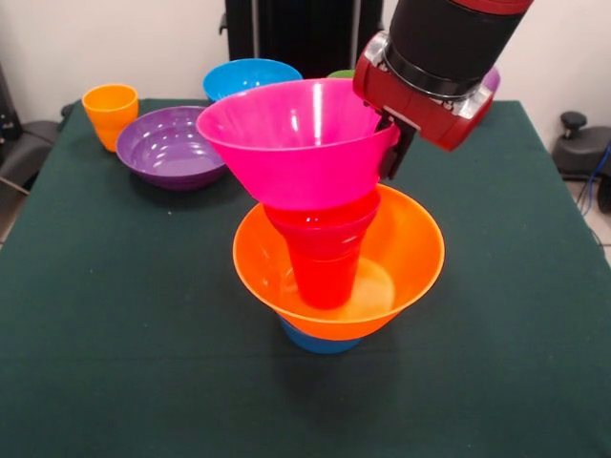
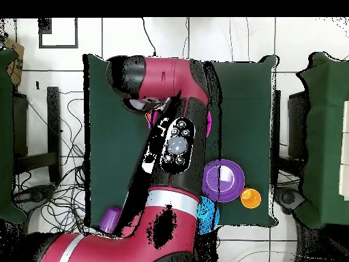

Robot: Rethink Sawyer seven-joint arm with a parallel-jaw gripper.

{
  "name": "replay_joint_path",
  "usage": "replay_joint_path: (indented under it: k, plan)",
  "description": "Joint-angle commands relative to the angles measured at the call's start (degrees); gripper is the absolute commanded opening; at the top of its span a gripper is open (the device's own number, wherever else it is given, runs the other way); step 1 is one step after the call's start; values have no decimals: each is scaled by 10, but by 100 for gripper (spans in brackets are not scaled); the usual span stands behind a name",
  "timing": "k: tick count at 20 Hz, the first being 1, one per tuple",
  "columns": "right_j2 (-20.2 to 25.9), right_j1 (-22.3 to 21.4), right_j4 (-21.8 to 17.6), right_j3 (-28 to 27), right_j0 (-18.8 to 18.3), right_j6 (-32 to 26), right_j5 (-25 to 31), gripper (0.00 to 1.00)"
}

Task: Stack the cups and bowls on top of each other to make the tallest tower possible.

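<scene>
The tower stands mid-table in the front view: a small light-blue bowl (image 1: pixel 320 342) as base, the large orange bowl (image 1: pixel 410 258) on it, and the red-orange cup (image 1: pixel 325 277) upright inside. A small red bowl (image 1: pixel 323 224) sits on the cup. The large pink bowl (image 1: pixel 291 138) rests on top of that, slightly tilted. My gripper (image 1: pixel 390 153) is shut on the pink bowl's right rim, with one dark finger showing outside the wall. In the overhead view the arm (image 2: pixel 178 147) hides the tower, and only a pink sliver (image 2: pixel 208 123) shows.
At the far left stand the medium purple bowl (image 1: pixel 170 145) (image 2: pixel 223 179), the medium blue bowl (image 1: pixel 250 76) (image 2: pixel 210 215) and the yellow-orange cup (image 1: pixel 110 113) (image 2: pixel 251 198). A green cup (image 1: pixel 341 73) and the purple cup (image 1: pixel 492 78) (image 2: pixel 110 218) peek from behind the arm.
</scene>
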Motion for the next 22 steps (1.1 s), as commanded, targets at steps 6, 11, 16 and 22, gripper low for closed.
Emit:
replay_joint_path:
  k: [6, 11, 16, 22]
  plan:
    - [33, -1, 24, -37, 0, 76, 95, 0]
    - [29, 23, 28, -72, 4, 91, 104, 0]
    - [25, 43, 29, -80, 13, 111, 85, 0]
    - [20, 41, 24, -64, 16, 98, 58, 0]
